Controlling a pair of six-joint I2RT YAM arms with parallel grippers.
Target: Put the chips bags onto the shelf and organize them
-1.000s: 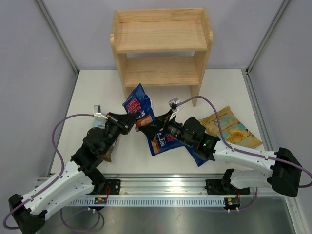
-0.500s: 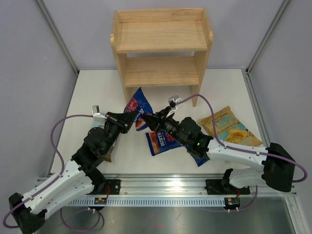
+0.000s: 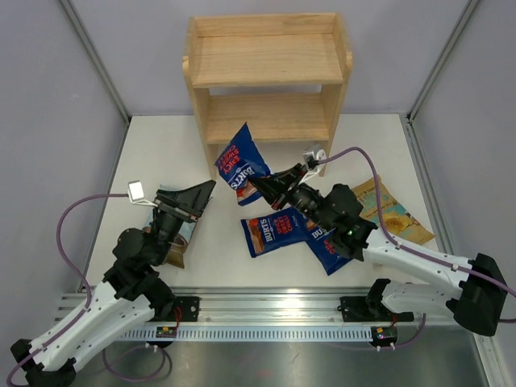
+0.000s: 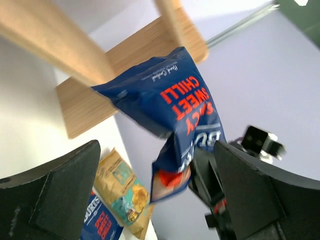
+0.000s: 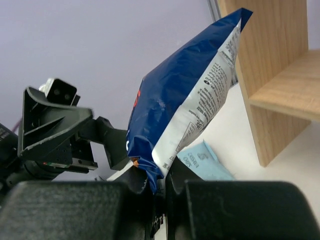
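White counter (image 3: 161,153) carries everything. At its far edge stands the light wooden shelf (image 3: 266,60), both tiers bare, so I judge the organizing has barely begun. The right pincer (image 3: 272,181) is clamped on the lower corner of a dark blue bag (image 3: 240,161), which hangs clear of the counter just in front of the shelf's base. The left pincer (image 3: 190,201) stands wide apart nearby, gripping nothing. Four bags lie waiting: a tan-yellow bag (image 3: 395,218) to the right, a second dark blue bag (image 3: 272,232) flat at centre, a third dark blue bag (image 3: 322,248) half under the right arm, and a pale blue bag (image 5: 205,161) mostly beneath the left arm. The step in hand looks like passing the lifted bag from the left pincer to the right. Next it must clear a board's front edge and settle to one side, leaving room for the others.
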